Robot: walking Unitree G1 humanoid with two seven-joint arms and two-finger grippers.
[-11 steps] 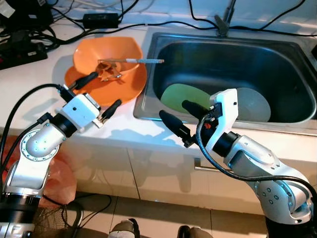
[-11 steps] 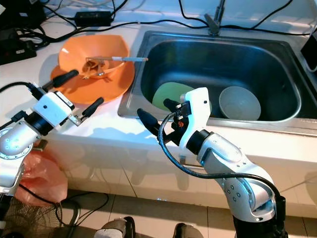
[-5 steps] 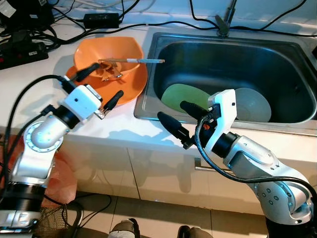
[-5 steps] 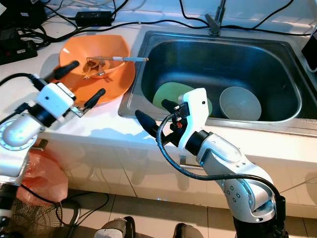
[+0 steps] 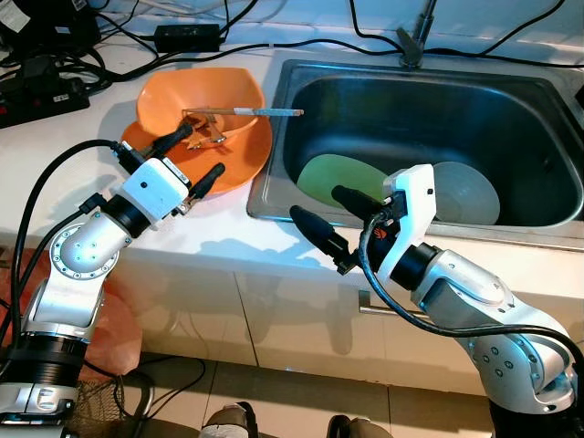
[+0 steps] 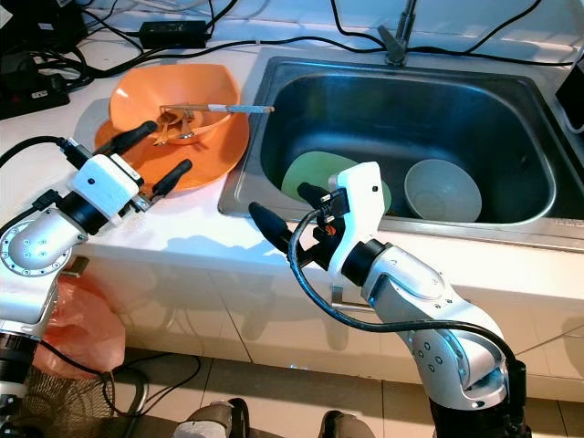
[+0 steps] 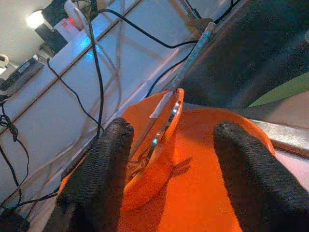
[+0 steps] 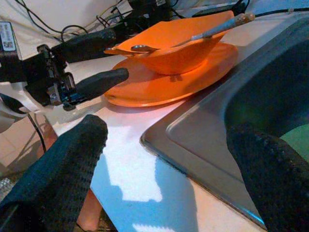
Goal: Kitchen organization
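I am holding my left gripper spread wide at the near edge of the orange plate, its fingers pointing at the orange bowl sitting on it; a utensil is lying across the bowl, its long handle reaching toward the sink. My right gripper, also spread and empty, is hovering over the sink's front rim, farther off, so my left is nearer.

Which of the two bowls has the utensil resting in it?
The orange bowl on the orange plate left of the steel sink, a spoon across its rim. The pale bowl in the sink holds none.
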